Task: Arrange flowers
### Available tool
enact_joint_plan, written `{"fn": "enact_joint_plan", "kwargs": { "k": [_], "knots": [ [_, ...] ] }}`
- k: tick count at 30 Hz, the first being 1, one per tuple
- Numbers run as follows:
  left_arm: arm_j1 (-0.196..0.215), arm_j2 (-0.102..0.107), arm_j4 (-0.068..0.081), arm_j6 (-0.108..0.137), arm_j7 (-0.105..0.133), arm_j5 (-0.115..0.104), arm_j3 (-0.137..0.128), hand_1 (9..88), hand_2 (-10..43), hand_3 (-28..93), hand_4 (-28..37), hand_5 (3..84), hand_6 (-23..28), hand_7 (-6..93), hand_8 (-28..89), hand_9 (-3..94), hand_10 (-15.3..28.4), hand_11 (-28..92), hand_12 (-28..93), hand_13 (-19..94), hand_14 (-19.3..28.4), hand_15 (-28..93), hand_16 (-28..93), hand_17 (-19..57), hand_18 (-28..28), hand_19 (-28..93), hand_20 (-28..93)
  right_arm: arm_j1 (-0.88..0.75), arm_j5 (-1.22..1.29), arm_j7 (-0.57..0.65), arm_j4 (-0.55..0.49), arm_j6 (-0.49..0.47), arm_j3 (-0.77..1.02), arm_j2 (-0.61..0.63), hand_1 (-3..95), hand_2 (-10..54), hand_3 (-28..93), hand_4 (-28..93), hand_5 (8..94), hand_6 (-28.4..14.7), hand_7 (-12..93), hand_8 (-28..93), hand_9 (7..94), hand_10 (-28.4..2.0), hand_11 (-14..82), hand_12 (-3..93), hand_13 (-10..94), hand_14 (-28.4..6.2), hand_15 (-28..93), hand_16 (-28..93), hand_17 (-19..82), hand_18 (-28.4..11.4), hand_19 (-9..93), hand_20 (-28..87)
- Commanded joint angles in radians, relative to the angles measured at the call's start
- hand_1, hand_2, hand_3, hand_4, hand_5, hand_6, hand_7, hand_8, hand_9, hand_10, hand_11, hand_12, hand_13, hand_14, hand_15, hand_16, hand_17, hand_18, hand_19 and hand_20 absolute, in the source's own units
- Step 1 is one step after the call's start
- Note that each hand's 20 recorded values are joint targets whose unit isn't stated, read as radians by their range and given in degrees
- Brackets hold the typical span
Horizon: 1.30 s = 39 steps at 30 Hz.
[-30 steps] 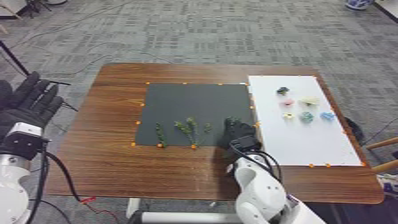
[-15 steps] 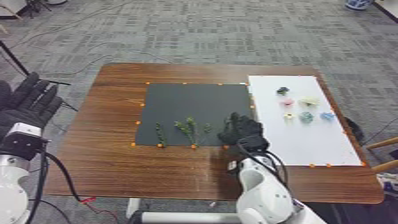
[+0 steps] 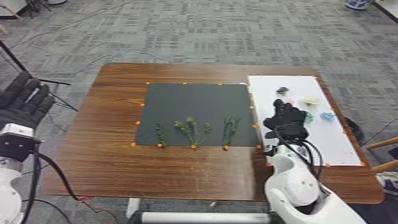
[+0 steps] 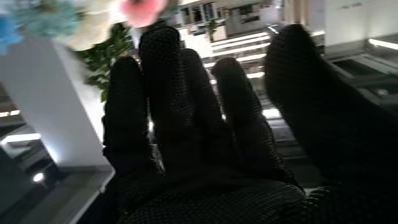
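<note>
In the head view my right hand (image 3: pixel 286 121) is over the white board, its fingers pointing at the flower heads and partly covering them. A dark green piece (image 3: pixel 282 91), a cream flower (image 3: pixel 309 101) and a blue flower (image 3: pixel 327 116) lie around it. Green stems stand in a row along the near part of the black mat: a left one (image 3: pixel 160 134), a middle one (image 3: pixel 192 131) and a right one (image 3: pixel 230 131). My left hand (image 3: pixel 27 102) is open off the table's left side. In the right wrist view my right hand (image 4: pixel 200 135) has straight fingers, a pink flower (image 4: pixel 142 11) beyond their tips.
The black mat (image 3: pixel 197 102) and the white board (image 3: pixel 333 145) lie side by side on the brown table (image 3: pixel 169 172), with small orange markers along their edges. A chair (image 3: pixel 386 165) stands at the right of the table.
My right hand has moved right from the black mat onto the white board, uncovering the right-hand stems on the mat. The left hand has shifted slightly.
</note>
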Motion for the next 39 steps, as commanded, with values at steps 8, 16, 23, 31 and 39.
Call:
{"fn": "enact_joint_plan", "kwargs": {
  "k": [8, 16, 23, 31, 39],
  "knots": [
    [0.032, -0.027, -0.022, -0.001, 0.034, -0.006, -0.042, 23.8, 17.5, 67, -28.3, 35.0, 7.2, 5.6, -6, 29.5, 12.4, 9, 11, 19, 12.3, 16, -2, -4.1, 7.9, 15, 9, 0.109, 0.012, 0.021, 0.119, -0.101, 0.001, 0.006, 54.8, -9.5, 76, -28, 49.8, -8.2, 19, -12, 51.4, -17.6, 14.5, 12.2, 59, -11.1, 53, 24, 30, -26.3, 85, 20],
    [0.009, -0.019, -0.015, -0.002, 0.032, -0.005, -0.029, 23.7, 17.4, 67, -28.3, 35.0, 7.2, 5.7, -6, 29.5, 12.3, 9, 11, 19, 12.3, 16, -2, -4.1, 7.9, 15, 9, 0.136, 0.032, 0.035, 0.175, -0.17, -0.013, -0.014, 56.5, -9.5, 73, -28, 55.2, -8.3, 15, -11, 53.1, -17.3, 12.7, 12.0, 60, -9.9, 52, 26, 30, -26.7, 85, 22],
    [0.008, -0.023, -0.015, -0.003, 0.031, -0.003, -0.033, 23.8, 17.4, 67, -28.3, 35.1, 7.2, 5.6, -7, 29.5, 12.2, 9, 11, 19, 12.3, 16, -2, -4.1, 7.9, 15, 9, 0.135, 0.013, 0.064, 0.225, -0.104, -0.028, -0.029, 63.6, -9.5, 66, -28, 59.5, -7.0, 17, -10, 62.2, -17.4, 16.4, 14.6, 65, -7.2, 54, 33, 33, -26.8, 88, 26],
    [-0.01, -0.017, -0.011, -0.008, 0.025, 0.0, -0.014, 23.7, 17.4, 67, -28.3, 35.1, 7.2, 5.6, -6, 29.5, 12.3, 9, 11, 19, 12.3, 16, -2, -4.1, 7.9, 15, 9, 0.138, 0.026, 0.057, 0.244, -0.092, -0.026, -0.024, 67.0, -9.5, 66, -28, 67.0, -2.9, 23, -8, 80.4, -10.0, 9.2, 35.0, 71, -5.7, 52, 41, 36, -26.0, 88, 34],
    [-0.006, -0.012, -0.008, -0.009, 0.017, -0.002, -0.01, 23.8, 17.4, 67, -28.3, 35.0, 7.2, 5.4, -6, 29.5, 12.3, 9, 11, 19, 12.3, 16, -2, -4.1, 7.9, 15, 9, 0.123, -0.033, 0.069, 0.188, 0.03, -0.023, -0.003, 68.3, -9.5, 70, -28, 72.1, -2.0, 29, 9, 85.2, -8.6, 14.5, 43.9, 75, -4.7, 52, 45, 37, -25.8, 88, 36]
  ]
}}
